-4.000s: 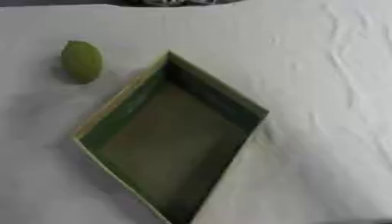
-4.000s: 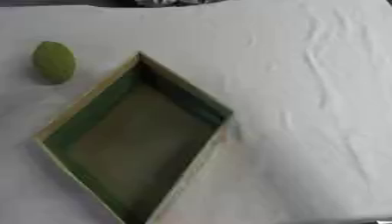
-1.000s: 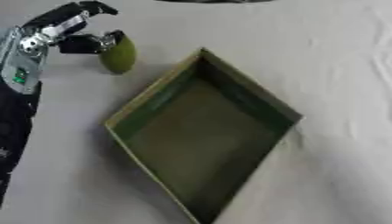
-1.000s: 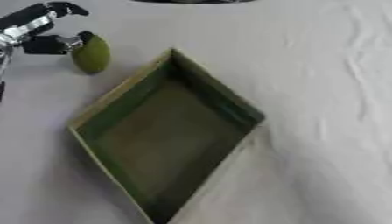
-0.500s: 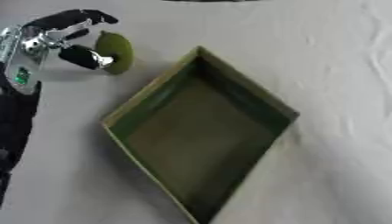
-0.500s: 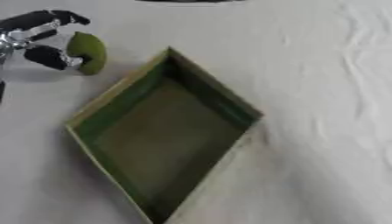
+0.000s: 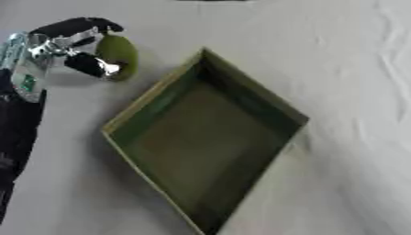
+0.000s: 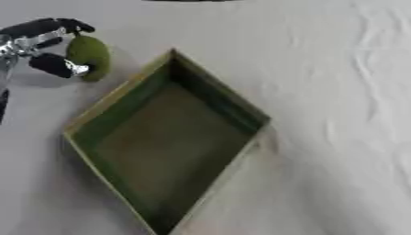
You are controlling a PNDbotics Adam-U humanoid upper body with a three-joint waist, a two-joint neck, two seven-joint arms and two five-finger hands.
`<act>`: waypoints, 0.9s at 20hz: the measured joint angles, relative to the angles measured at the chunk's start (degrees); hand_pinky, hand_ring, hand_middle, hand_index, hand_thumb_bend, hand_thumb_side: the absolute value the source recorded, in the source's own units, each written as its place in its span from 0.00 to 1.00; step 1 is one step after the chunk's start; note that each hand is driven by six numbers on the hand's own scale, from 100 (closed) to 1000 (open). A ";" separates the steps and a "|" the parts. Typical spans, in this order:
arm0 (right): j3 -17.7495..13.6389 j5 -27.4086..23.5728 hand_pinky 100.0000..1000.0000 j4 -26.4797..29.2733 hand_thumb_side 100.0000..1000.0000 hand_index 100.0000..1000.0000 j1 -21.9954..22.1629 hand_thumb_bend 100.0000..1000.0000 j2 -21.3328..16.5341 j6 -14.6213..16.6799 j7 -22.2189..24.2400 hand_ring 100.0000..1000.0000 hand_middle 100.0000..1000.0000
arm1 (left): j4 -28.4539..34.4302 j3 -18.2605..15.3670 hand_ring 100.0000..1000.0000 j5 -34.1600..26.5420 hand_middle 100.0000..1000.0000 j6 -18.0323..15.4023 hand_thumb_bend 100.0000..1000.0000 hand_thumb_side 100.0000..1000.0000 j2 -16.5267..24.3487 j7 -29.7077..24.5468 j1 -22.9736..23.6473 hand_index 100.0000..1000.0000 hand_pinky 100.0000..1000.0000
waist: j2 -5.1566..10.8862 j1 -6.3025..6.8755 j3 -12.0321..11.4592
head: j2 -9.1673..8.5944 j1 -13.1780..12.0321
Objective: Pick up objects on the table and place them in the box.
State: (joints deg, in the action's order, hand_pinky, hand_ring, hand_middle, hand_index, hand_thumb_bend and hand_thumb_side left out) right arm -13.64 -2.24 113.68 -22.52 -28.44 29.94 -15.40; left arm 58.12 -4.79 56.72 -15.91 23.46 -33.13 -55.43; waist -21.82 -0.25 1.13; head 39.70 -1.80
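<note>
Our left hand [image 7: 68, 48], upper left, is open round the green fruit [image 7: 119, 56], beside the box [image 7: 281, 108].

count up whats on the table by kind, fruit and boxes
green fruit: 1, between the left hand's open fingers
green box: 1, nothing in it
total: 2

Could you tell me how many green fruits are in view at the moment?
1. The green fruit is outside the box, near its upper-left wall, with the left hand open round it. The box interior looks empty; nothing seems hidden.
</note>
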 measured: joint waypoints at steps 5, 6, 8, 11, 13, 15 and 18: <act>0.00 -0.02 0.79 0.00 0.48 0.68 -0.11 0.00 0.04 -0.02 -0.02 0.57 0.53 | -0.86 -0.04 0.90 0.45 0.78 0.21 0.18 0.39 -0.46 -0.86 0.00 0.94 0.92 | -0.08 0.02 0.00 | 0.00 -0.02; -0.01 -0.02 0.79 0.00 0.48 0.68 -0.11 0.00 0.05 -0.03 -0.04 0.57 0.53 | -0.87 -0.02 0.87 0.69 0.74 0.18 0.17 0.39 -0.46 -1.19 0.00 0.93 0.91 | -0.08 0.05 0.04 | 0.00 -0.02; -0.07 -0.03 0.79 0.00 0.48 0.68 -0.11 0.00 0.06 -0.09 -0.13 0.57 0.53 | -0.88 0.05 0.83 1.05 0.67 0.11 0.15 0.38 -0.46 -1.81 0.00 0.91 0.88 | -0.08 0.11 0.09 | 0.02 -0.05; -0.07 -0.04 0.79 0.00 0.48 0.68 -0.10 0.00 0.07 -0.20 -0.27 0.57 0.53 | -0.80 0.07 0.79 1.44 0.60 -0.03 0.12 0.34 -0.46 -2.36 0.00 0.88 0.85 | -0.08 0.10 0.12 | 0.05 -0.09; -0.08 -0.04 0.79 0.00 0.48 0.68 -0.09 0.00 0.08 -0.21 -0.30 0.57 0.53 | -0.53 0.09 0.76 1.60 0.56 -0.04 0.06 0.28 -0.46 -2.48 -0.08 0.86 0.81 | -0.06 0.07 0.19 | 0.08 -0.10; -0.08 -0.04 0.79 0.00 0.48 0.68 -0.06 0.00 0.09 -0.21 -0.33 0.57 0.53 | -0.19 0.13 0.73 1.72 0.54 -0.02 0.01 0.22 -0.46 -2.49 -0.08 0.84 0.78 | -0.04 -0.04 0.25 | 0.10 -0.12; -0.08 -0.04 0.79 0.00 0.48 0.68 0.20 0.00 0.11 -0.22 -0.42 0.57 0.53 | 0.75 0.50 0.69 1.74 0.52 0.14 0.00 0.06 -0.46 -2.33 -0.06 0.81 0.72 | 0.04 -0.21 0.24 | 0.30 -0.12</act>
State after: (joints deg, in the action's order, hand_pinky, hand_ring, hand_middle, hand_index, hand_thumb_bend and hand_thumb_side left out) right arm -13.72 -2.28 113.68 -22.32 -28.33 29.71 -15.82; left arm 58.87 -4.28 58.46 -15.77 23.01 -35.46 -55.50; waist -21.78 -0.46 1.37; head 40.00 -1.92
